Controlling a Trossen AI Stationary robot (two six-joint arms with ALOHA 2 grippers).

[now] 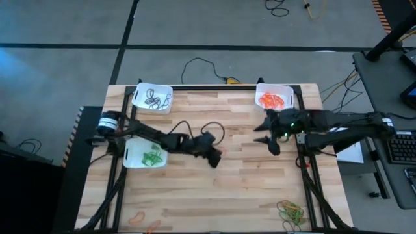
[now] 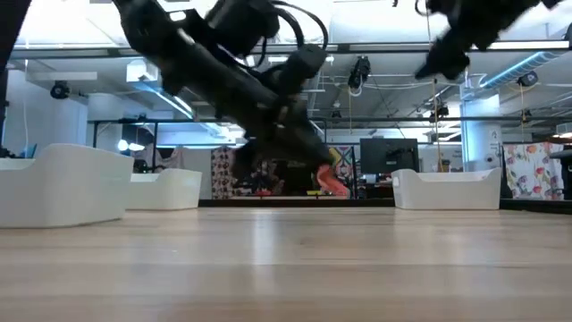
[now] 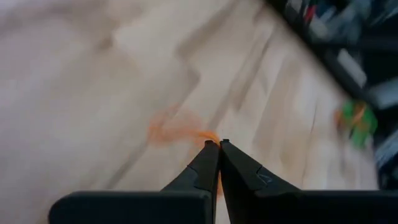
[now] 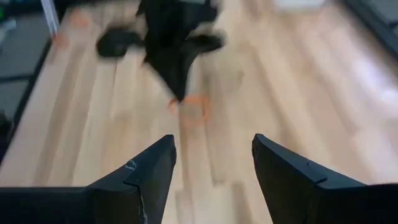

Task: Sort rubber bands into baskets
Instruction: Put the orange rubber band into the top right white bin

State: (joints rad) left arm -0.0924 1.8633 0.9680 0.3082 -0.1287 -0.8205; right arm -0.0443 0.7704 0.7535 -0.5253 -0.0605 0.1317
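Left pincer (image 3: 219, 143) pinched an orange band (image 3: 177, 129); three baskets (image 1: 153, 97) part-filled — loose bands (image 1: 291, 211) remained, right pincer (image 4: 213, 158) spread.

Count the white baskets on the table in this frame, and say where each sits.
3. One basket at the far left corner holds dark bands, one on the left edge holds green bands, and one at the far right holds orange bands. None seems hidden.
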